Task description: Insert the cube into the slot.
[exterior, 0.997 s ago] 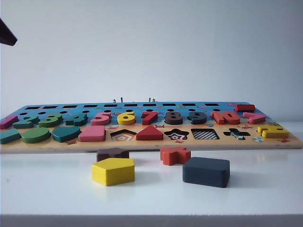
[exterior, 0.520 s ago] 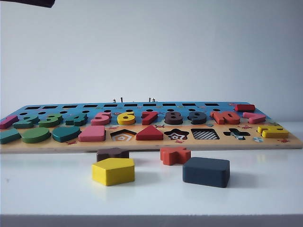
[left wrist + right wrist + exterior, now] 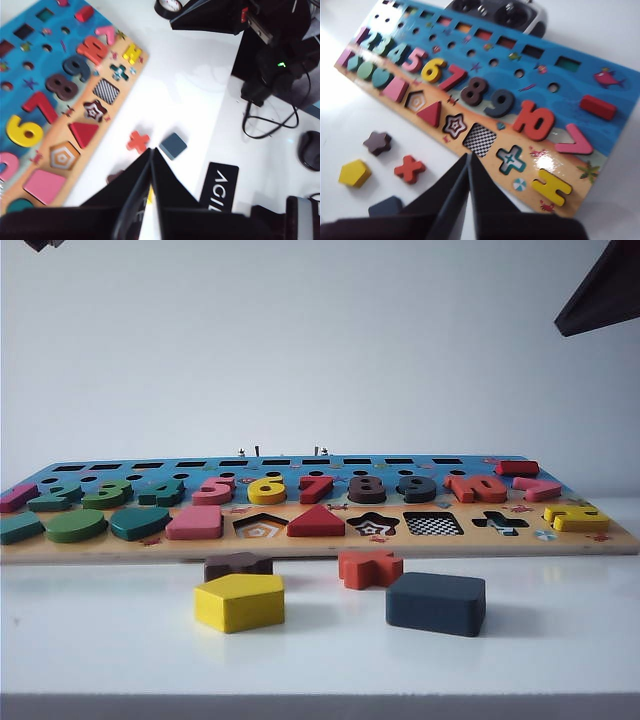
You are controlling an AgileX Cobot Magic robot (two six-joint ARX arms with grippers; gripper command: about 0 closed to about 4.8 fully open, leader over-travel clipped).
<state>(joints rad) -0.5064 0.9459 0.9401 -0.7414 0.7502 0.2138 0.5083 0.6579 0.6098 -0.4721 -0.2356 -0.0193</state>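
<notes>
Left gripper [image 3: 151, 152]: up high over the table, fingers pressed together to a point, nothing between them, touching nothing.
Right gripper [image 3: 468, 157]: also in the air, jaws together tip to tip, carrying nothing; in the exterior view only a dark wedge of it [image 3: 600, 295] showed, up at about 1 o'clock.
Cube [image 3: 436, 603]: dark navy block sat flat on the white table [image 3: 560, 650], in front of the board, at roughly 5 o'clock from the middle of the exterior view; no gripper was on it. It also showed in the left wrist view [image 3: 173, 145] and, partly cut off by the fingers, in the right wrist view [image 3: 386, 206].
Slot [image 3: 433, 524]: checkerboard recess in the front row of the puzzle board [image 3: 60, 549], lying open at about 12 o'clock from the cube, between the star recess [image 3: 373, 525] and the cross recess [image 3: 500, 523].
Red cross block [image 3: 370, 568]: loose on the table, at about 10 o'clock from the cube and near it.
Yellow pentagon [image 3: 239, 601]: loose, well out at 9 o'clock from the cube.
Brown block [image 3: 238, 565]: just behind the yellow pentagon, near the board's front edge.
</notes>
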